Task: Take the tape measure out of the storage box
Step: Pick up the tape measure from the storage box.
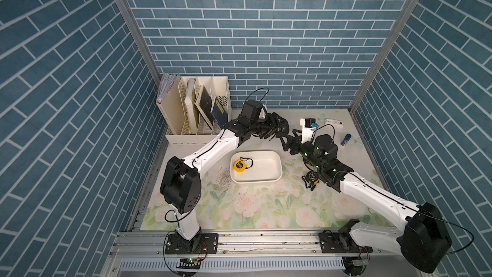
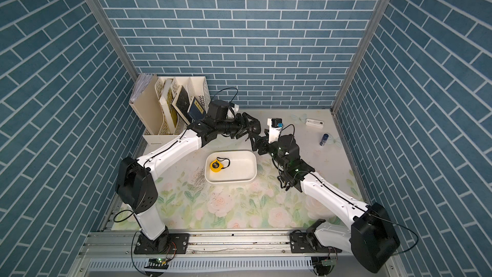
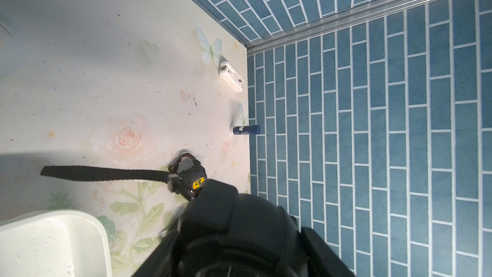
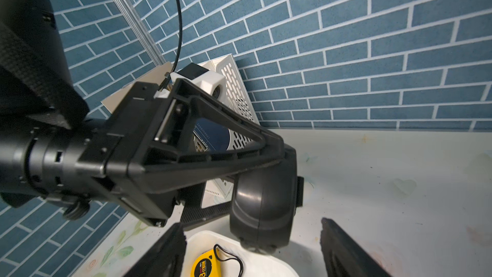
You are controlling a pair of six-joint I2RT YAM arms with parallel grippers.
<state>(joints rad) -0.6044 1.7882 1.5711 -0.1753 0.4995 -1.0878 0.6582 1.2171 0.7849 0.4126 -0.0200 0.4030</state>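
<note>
Nothing's out yet: the yellow tape measure [image 1: 239, 165] sits in the storage box [image 1: 255, 181]. Right gripper [image 4: 250, 226] hangs near it, fingers spread and empty. The left gripper [image 1: 277, 127] pinches some black object [image 4: 263, 198].

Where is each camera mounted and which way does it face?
Top views: above the front rail, looking down on the table; left arm and right arm whole.
Left wrist: on the left arm, facing the black tape measure and right-side wall; blurred black hardware close.
Right wrist: on the right arm, facing the left gripper clamping a black object; right gripper open.
Shared: every view shows the storage box.
</note>
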